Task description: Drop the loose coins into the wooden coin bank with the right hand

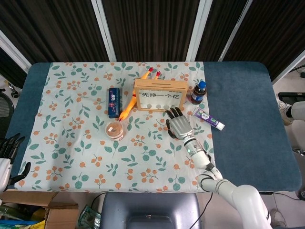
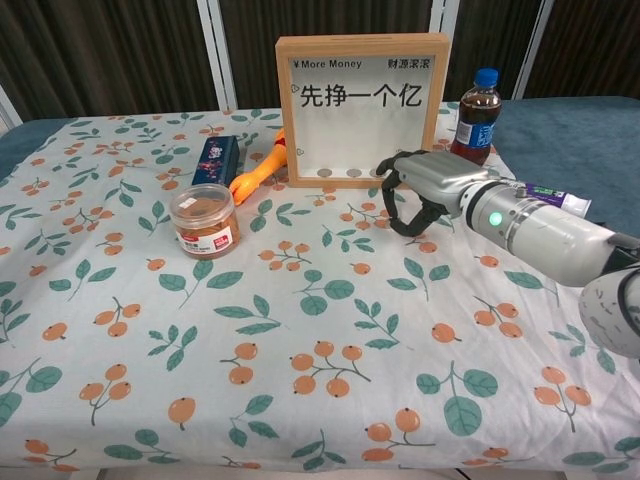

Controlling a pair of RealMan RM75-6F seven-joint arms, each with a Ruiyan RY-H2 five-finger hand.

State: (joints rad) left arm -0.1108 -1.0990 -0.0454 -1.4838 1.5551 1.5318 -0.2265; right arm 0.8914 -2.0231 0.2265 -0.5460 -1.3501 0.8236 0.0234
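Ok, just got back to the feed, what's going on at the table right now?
The right hand hovers low over the cloth just in front of the coin bank, near its right corner, fingers curled downward with nothing visible in them. A few coins already sit at the bottom of the bank. No loose coins are clearly visible on the cloth. The left hand hangs off the table's left edge, idle.

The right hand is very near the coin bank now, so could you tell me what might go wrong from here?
The right hand hovers just before the wooden coin bank, which stands upright; a forward bump could tip it. The cola bottle and toothpaste tube sit beside the arm and could be knocked.
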